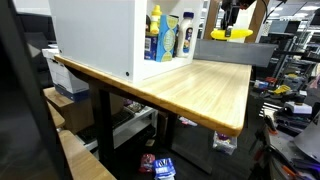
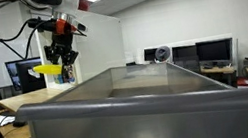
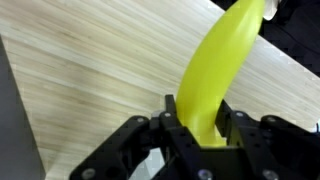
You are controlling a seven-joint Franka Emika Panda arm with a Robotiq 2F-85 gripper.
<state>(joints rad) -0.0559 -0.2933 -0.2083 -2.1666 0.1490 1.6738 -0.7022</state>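
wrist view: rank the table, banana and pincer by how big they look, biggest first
1. table: its wood top fills most of the picture.
2. pincer: spans the bottom edge, but it sits nearest the camera, so this rank is unsure.
3. banana: a narrower yellow strip, clamped between the pincer's fingers.

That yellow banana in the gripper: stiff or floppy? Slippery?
Probably stiff: the banana juts out past the gripper without sagging. Its skin looks smooth and glossy, so it may slip or pivot, though held near its middle. Its curve suggests it would rock rather than roll on the table.
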